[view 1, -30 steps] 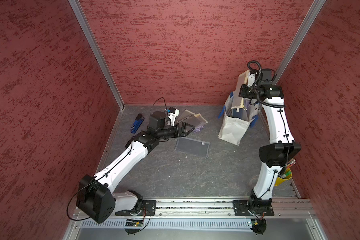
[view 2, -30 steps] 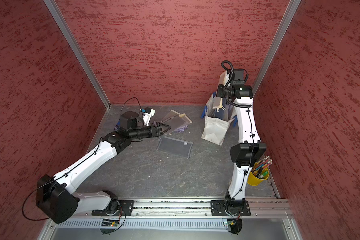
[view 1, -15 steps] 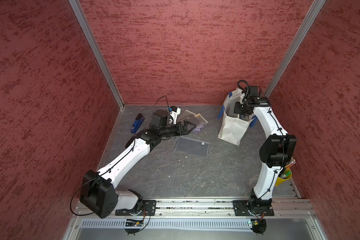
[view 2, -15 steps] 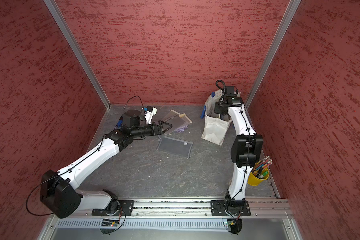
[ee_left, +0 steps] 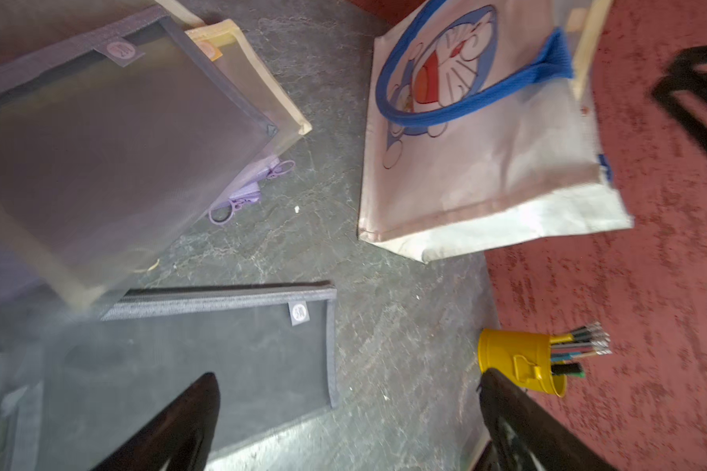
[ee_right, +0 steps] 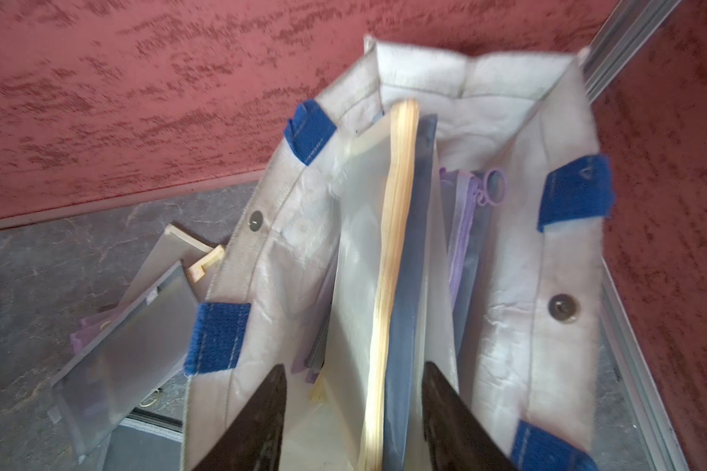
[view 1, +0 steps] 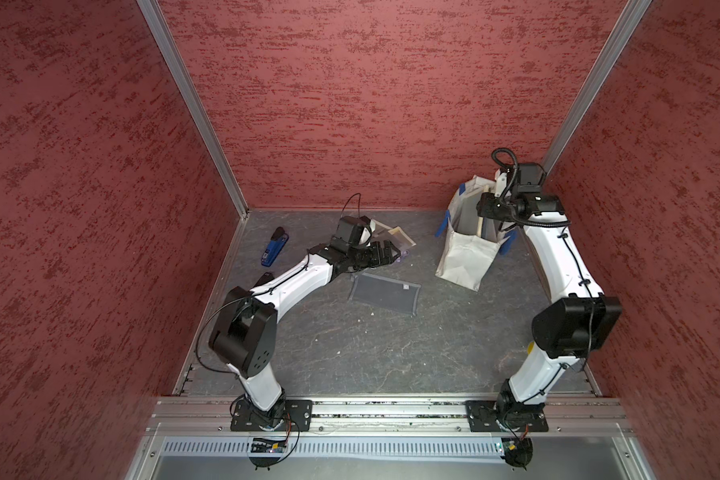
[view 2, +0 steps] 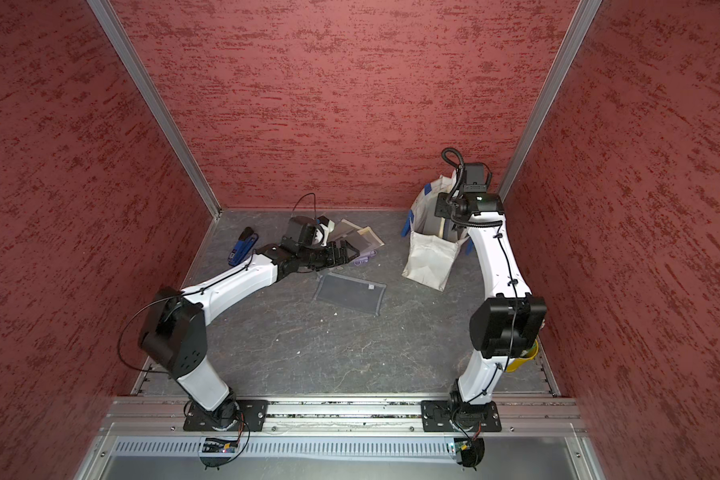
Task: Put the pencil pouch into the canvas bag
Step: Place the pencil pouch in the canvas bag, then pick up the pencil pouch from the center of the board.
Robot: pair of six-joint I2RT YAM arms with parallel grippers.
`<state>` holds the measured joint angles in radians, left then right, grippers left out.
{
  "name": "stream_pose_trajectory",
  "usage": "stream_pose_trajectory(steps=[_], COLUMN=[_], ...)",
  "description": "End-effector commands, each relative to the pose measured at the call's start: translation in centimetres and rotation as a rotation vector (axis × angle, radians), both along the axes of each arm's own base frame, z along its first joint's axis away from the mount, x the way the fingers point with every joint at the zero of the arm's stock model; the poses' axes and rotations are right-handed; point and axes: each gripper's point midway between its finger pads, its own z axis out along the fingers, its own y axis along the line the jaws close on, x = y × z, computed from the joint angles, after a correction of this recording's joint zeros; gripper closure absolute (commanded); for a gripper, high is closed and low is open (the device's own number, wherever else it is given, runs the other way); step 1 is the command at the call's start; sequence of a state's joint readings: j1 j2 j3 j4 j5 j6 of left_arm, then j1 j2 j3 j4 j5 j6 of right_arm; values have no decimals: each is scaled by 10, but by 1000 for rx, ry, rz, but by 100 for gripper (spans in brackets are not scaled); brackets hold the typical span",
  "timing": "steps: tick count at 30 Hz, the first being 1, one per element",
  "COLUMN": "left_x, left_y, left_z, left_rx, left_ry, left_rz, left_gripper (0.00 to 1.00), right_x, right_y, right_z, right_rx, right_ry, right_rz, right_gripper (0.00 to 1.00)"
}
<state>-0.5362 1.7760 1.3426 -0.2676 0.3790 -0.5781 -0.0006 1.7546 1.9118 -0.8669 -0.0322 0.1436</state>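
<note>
A yellow-zippered pencil pouch (ee_right: 396,244) stands inside the canvas bag (ee_right: 527,285) between the right gripper's (ee_right: 354,367) parted, released jaws, while the left gripper (ee_left: 348,373) hovers wide open and empty over a grey mesh pouch (ee_left: 221,346), one of several lying on the table (view 1: 391,353).

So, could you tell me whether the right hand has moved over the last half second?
Yes. The right hand was down in the bag; in a top view it now sits higher over its mouth, nearer the back corner post.
</note>
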Motion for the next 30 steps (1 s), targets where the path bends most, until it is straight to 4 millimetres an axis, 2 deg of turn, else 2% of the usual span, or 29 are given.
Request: stream_pose_trajectory(steps=[1, 5, 9, 14, 18, 24, 30], left_x=[22, 29, 14, -19, -43, -71, -102], left_y=[-18, -34, -34, -17, -1, 16, 33], left_z=[-27, -63, -88, -118, -128, -112, -73], left_rx=[7, 19, 45, 61, 83, 93, 64], left_ry=[21, 84, 130, 201, 222, 200, 152], left_rz=[16, 6, -2, 10, 3, -32, -60], left_gripper=[0, 1, 1, 2, 2, 3, 3], right_x=[-14, -33, -54, -80, -97, -114, -113], right_y=[7, 52, 101, 153, 178, 210, 248], right_z=[21, 32, 27, -7, -34, -64, -99], right_rx=[-26, -6, 61, 165, 200, 233, 261], right_ry=[-26, -55, -46, 14, 69, 155, 250], right_rz=[6, 114, 201, 267, 315, 418, 508], right_gripper=[41, 37, 35, 35, 34, 34, 34])
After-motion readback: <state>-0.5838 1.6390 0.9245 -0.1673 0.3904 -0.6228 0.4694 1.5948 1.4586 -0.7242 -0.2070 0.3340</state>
